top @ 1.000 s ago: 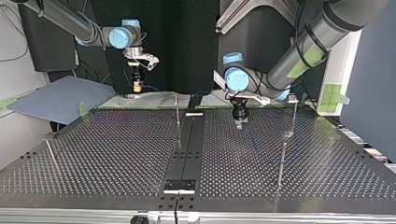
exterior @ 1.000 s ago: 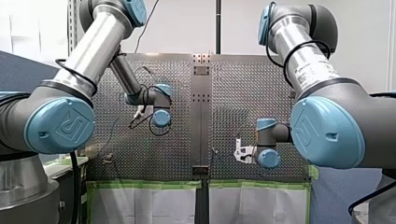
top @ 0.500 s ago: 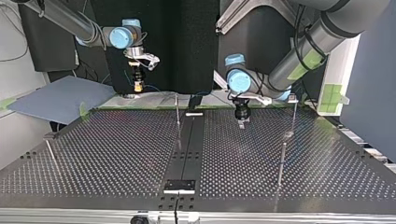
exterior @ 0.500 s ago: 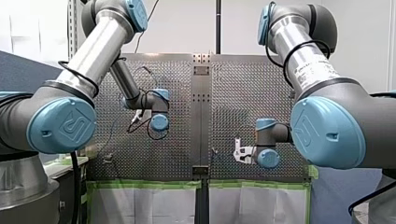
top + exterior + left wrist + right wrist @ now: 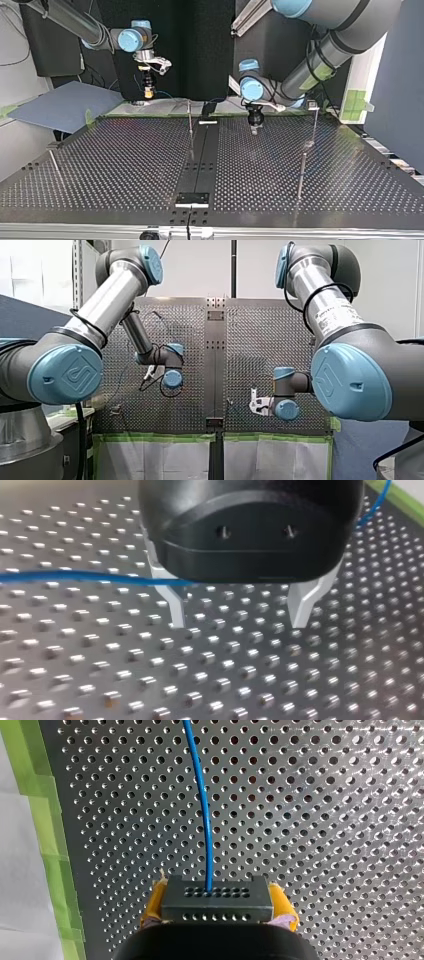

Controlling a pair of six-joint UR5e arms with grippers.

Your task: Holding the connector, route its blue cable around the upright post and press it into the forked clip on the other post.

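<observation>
as my right jaws pinch the connector, its cable — blue — leads ahead.

Clamped between the pads of my right pincer: the connector. Straight ahead of that pincer, out of the connector's face, the cable, over the surface. Beside the pincer, along the surface's edge, a tape strip. Under my left pincer, fingers apart: the surface, with the cable beside one finger. Between the two pincers, a post; on my left pincer's other side, another post.
</observation>
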